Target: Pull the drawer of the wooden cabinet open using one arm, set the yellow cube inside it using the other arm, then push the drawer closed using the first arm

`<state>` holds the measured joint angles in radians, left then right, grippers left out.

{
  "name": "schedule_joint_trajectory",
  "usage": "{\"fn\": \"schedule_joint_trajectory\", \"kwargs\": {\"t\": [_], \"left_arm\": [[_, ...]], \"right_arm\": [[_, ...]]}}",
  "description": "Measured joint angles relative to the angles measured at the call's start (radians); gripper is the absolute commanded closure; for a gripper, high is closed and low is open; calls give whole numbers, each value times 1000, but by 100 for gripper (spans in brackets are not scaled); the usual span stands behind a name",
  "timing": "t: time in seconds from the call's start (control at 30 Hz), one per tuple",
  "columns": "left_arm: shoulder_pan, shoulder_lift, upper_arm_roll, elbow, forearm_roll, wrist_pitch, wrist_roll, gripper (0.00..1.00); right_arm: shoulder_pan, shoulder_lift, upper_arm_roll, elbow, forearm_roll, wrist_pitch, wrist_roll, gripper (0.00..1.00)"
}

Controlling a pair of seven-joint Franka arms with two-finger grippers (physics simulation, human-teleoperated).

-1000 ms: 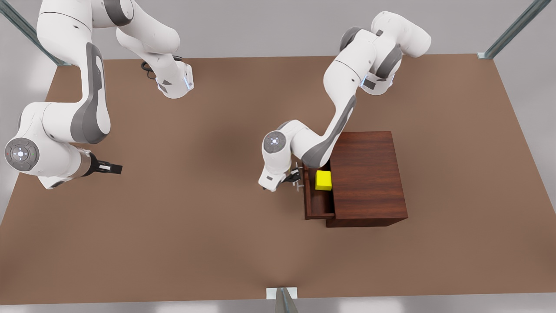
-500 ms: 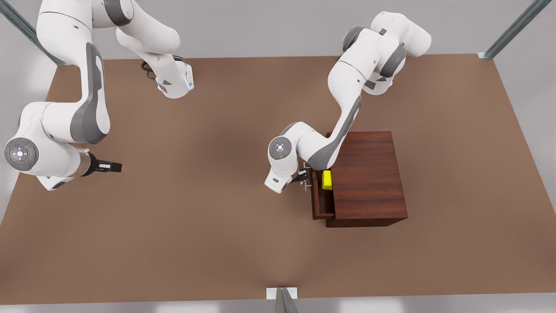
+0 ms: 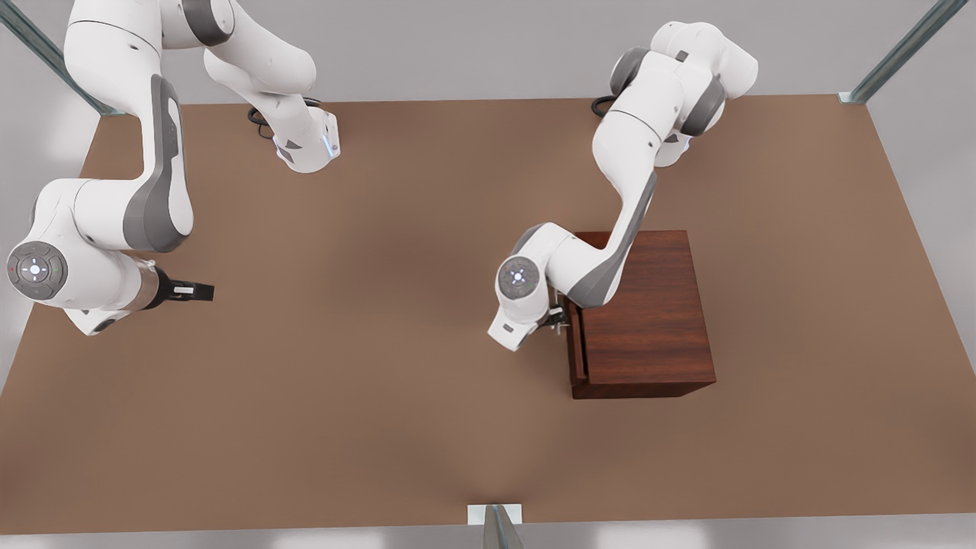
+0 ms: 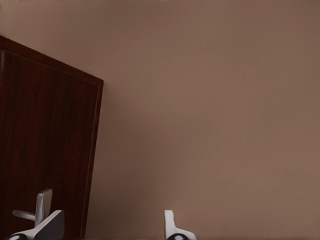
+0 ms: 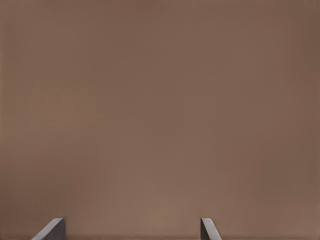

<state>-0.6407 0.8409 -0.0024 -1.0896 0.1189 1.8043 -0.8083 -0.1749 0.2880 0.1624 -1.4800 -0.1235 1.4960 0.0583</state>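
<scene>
We find the drawer (image 3: 577,347) almost flush with the wooden cabinet (image 3: 648,313), left gripper (image 3: 557,319) fingers spread at its handle, holding nothing; right gripper (image 3: 200,290), fingers parted and empty, waits near the desk's edge.

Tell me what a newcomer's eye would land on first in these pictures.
The dark wooden cabinet on the front view's right of the brown table, its drawer pushed nearly flush. The left gripper, fingers apart, sits at the drawer's silver handle. Far off at the front view's left, the right gripper waits, open over bare table.
</scene>
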Motion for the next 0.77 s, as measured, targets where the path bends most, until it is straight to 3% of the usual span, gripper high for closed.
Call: {"fn": "schedule_joint_trajectory", "kwargs": {"t": [0.33, 0.43, 0.53, 0.67, 0.77], "left_arm": [[23, -18, 7, 12, 1, -55, 49, 0], [64, -199, 9, 33, -27, -117, 59, 0], [251, -323, 12, 17, -36, -203, 143, 0], [449, -666, 41, -454, -46, -156, 289, 0], [459, -654, 44, -440, -46, -116, 373, 0]], "right_arm": [[0, 0, 0, 1, -1, 0, -11, 0], [0, 0, 0, 1, 0, 0, -13, 0], [0, 0, 0, 1, -1, -1, -15, 0], [0, 0, 0, 1, -1, -1, -17, 0], [0, 0, 0, 1, -1, -1, -19, 0]]}}
